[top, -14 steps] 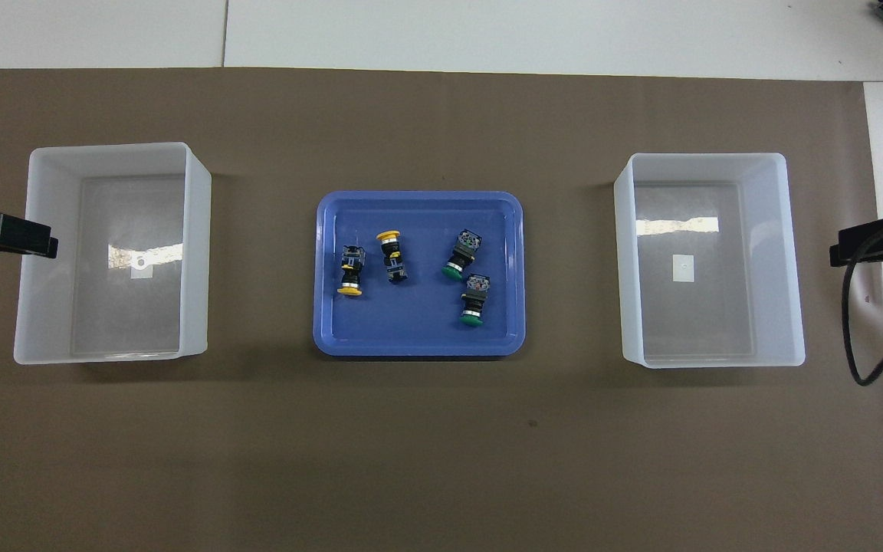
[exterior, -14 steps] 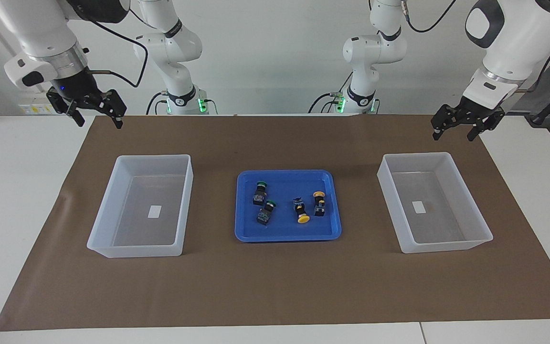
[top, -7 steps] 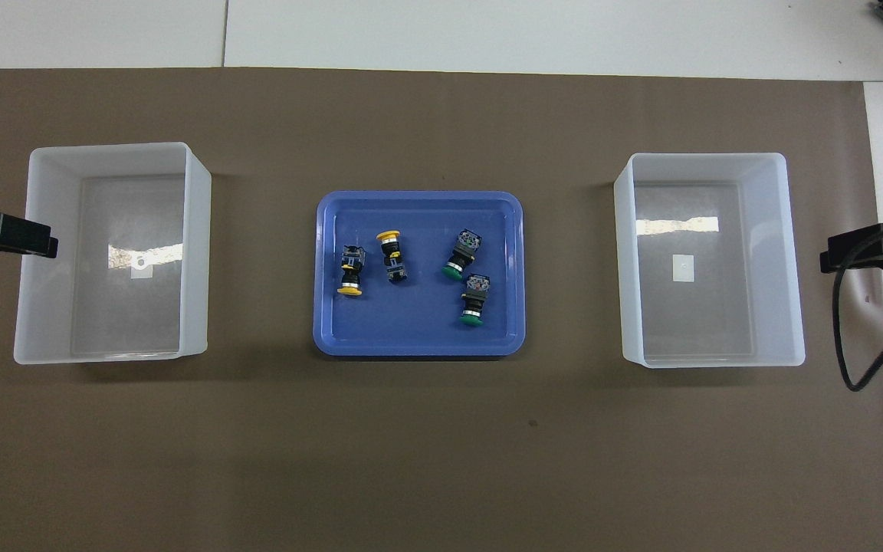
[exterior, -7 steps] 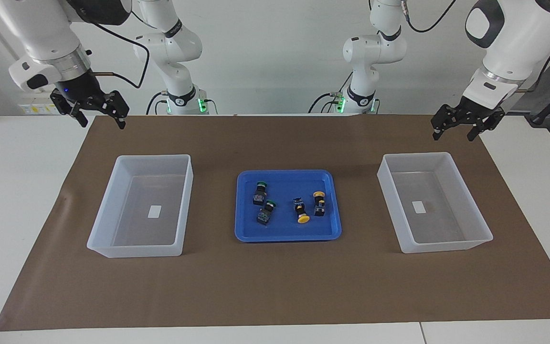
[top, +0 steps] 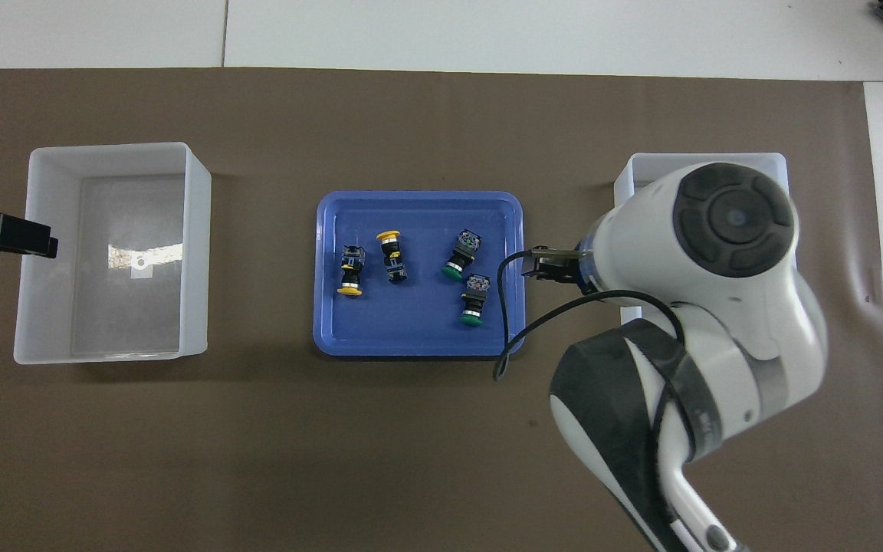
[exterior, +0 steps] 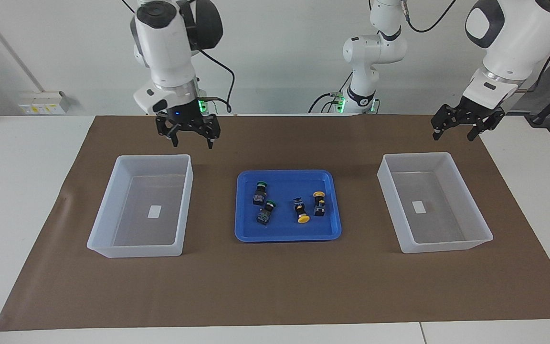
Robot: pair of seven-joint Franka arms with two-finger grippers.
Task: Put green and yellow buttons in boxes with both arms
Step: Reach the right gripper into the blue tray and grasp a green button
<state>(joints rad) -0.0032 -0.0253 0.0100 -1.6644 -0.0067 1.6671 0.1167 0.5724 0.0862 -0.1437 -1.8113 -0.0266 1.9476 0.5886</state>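
The facing view shows the right gripper [exterior: 192, 139], released, above the brown mat [exterior: 275, 282]; overhead, its arm hides part of it. The left gripper [exterior: 461, 128] waits, released. All four buttons [exterior: 288, 207] lie in the blue tray [exterior: 288, 234] between both boxes [exterior: 141, 248].

Both arms are glossy white with rounded, tubular links. The right arm [exterior: 165, 43] carries a round dark grey disc with raised segments on its joint cap, and a dark grey band wraps its elbow. A black cable [top: 564, 307] loops loose from its wrist. Below a silver metal ring, its black gripper [exterior: 188, 136] shows a small blue light. The left arm [exterior: 509, 43] bears a dark grey rounded-square panel with a white centre, a silver wrist ring and a black gripper [exterior: 454, 131] of angular links. Green lights glow at the arm bases, where black cables trail
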